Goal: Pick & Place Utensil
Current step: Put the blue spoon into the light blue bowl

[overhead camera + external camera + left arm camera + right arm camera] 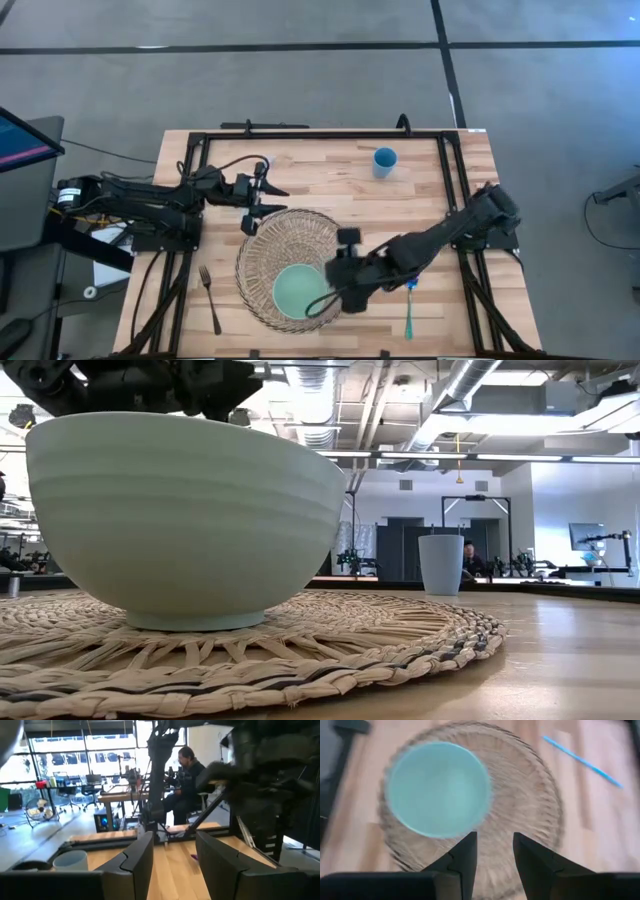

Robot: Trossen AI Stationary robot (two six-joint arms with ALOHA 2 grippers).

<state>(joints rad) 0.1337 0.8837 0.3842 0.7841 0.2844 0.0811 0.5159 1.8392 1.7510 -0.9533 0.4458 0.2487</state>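
Observation:
A pale green bowl (292,290) stands on a round woven mat (288,235) in the near middle of the table; the low view shows the bowl (185,520) up close. A dark fork (210,300) lies left of the mat. A blue-green utensil (410,310) lies right of it. My right gripper (337,269) hangs open and empty above the bowl's right rim and the mat (492,852). My left gripper (262,208) is open and empty by the mat's far left edge (172,855).
A blue cup (385,160) stands upright at the far middle of the table and also shows in the low view (441,565). Black frame rails (190,180) run along the table's left, right and far edges. A person sits in the room beyond (187,775).

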